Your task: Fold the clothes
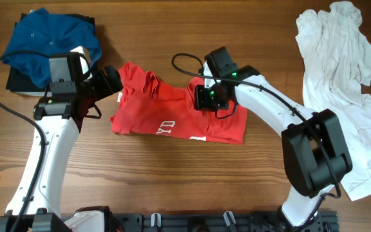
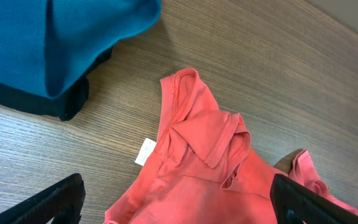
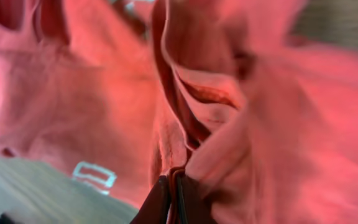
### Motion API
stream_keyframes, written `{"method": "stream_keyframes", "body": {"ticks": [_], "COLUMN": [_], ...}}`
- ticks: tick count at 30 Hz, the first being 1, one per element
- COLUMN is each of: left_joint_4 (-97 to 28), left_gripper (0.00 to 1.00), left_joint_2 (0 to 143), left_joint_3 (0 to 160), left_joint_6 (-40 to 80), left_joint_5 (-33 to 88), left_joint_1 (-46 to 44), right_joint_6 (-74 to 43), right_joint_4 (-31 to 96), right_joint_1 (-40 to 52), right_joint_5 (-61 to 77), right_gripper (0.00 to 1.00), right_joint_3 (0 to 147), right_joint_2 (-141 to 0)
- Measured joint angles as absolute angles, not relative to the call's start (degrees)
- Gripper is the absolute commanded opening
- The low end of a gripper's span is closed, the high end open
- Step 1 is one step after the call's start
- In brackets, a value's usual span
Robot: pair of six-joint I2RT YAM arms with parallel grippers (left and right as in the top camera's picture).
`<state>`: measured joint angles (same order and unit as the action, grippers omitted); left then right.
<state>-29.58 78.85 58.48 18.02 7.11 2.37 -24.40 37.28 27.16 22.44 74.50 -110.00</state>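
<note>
A red T-shirt (image 1: 172,111) with white lettering lies crumpled in the middle of the table. My right gripper (image 1: 206,96) is shut on a fold of its upper right part; the wrist view shows the fingers (image 3: 174,198) pinched on red fabric (image 3: 229,93). My left gripper (image 1: 111,82) is open and empty, high above the table by the shirt's left edge. Its wrist view shows both fingers spread (image 2: 179,208) over the red shirt (image 2: 216,174) near the collar and white label.
A blue garment (image 1: 47,35) lies on a black folded item (image 1: 21,80) at the back left; both show in the left wrist view (image 2: 55,37). A white garment (image 1: 346,84) is spread along the right side.
</note>
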Motion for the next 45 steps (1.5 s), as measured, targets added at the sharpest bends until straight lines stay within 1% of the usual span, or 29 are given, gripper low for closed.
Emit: {"method": "stream_keyframes", "body": {"ticks": [1, 2, 4, 5, 6, 11, 12, 14, 16, 17, 18, 19, 20, 22, 26, 29, 34, 43, 44, 45], "left_joint_4": [-29.58, -29.58, -29.58, -29.58, -29.58, -29.61, -29.61, -29.71, -30.3, -30.96, -31.68, -32.29, -33.08, -33.71, -32.95, -30.48, -26.3, -15.94, -15.53, -15.05], "left_gripper": [0.96, 0.96, 0.95, 0.95, 0.95, 0.96, 0.97, 1.0, 1.0, 1.0, 1.0, 1.0, 1.0, 1.0, 1.0, 1.0, 1.0, 1.0, 0.98, 0.92], "left_joint_2": [78.85, 78.85, 78.85, 78.85, 78.85, 78.85, 78.85, 78.85, 78.85, 78.87, 79.02, 79.35, 80.16, 82.5, 89.27, 94.35, 100.09, 106.41, 106.56, 106.85], "left_joint_3": [58.48, 58.48, 58.48, 58.48, 58.48, 58.48, 58.48, 58.48, 58.48, 58.48, 58.48, 58.48, 58.5, 58.5, 58.52, 58.52, 58.52, 58.54, 58.67, 58.74], "left_joint_6": [18.0, 18.0, 18.02, 18.02, 18.02, 18.02, 18.02, 18.0, 17.78, 17.8, 17.65, 17.41, 16.49, 14.24, 9.1, 5.08, 0.8, -4.23, -4.32, -4.47], "left_joint_5": [7.11, 7.11, 7.11, 7.11, 7.11, 7.11, 7.11, 7.11, 7.11, 7.11, 7.14, 7.33, 8.23, 10.26, 14.74, 16.36, 17.32, 19.88, 19.99, 20.08], "left_joint_1": [2.37, 2.37, 2.37, 2.37, 2.37, 2.37, 2.37, 2.37, 2.37, 2.37, 2.37, 2.37, 2.37, 2.37, 2.37, 2.37, 2.37, 1.41, 1.13, 0.71], "right_joint_6": [-24.6, -24.69, -24.93, -25.28, -25.32, -25.71, -25.67, -25.41, -24.56, -24.1, -23.68, -23.2, -22.5, -20.84, -18.44, -17.76, -17.08, -16.36, -16.36, -16.34], "right_joint_4": [37.5, 37.76, 38.04, 38.33, 38.72, 40.25, 40.32, 40.97, 42.54, 43.81, 45.5, 47.46, 49.23, 53.01, 59.09, 61.73, 62.19, 61.65, 61.6, 61.56], "right_joint_1": [27.9, 29.19, 31.05, 31.94, 32.75, 34.39, 34.39, 34.33, 34.24, 34.13, 33.87, 33.36, 32.67, 30.63, 25.19, 22.09, 19.9, 19.77, 19.77, 19.77], "right_joint_5": [22.83, 23.38, 23.75, 24.03, 24.12, 25.5, 25.56, 25.71, 25.47, 25.15, 24.53, 23.62, 22.55, 20.14, 15.86, 13.08, 10.63, 9.34, 9.1, 8.8], "right_gripper": [0.07, 0.13, 0.14, 0.16, 0.21, 0.33, 0.37, 0.48, 0.61, 0.79, 0.91, 0.96, 0.98, 0.99, 1.0, 0.99, 1.0, 0.99, 1.0, 0.99], "right_joint_3": [74.5, 74.5, 74.5, 74.5, 74.5, 74.5, 74.5, 74.52, 74.74, 74.89, 75.24, 75.75, 76.34, 77.82, 79.22, 79.26, 79.24, 79.24, 79.24, 79.24], "right_joint_2": [-110.0, -110.0, -110.0, -110.0, -110.0, -109.97, -110.0, -109.95, -109.73, -109.25, -108.51, -107.42, -106.13, -103.11, -98.17, -97.69, -97.69, -97.69, -97.69, -97.69]}}
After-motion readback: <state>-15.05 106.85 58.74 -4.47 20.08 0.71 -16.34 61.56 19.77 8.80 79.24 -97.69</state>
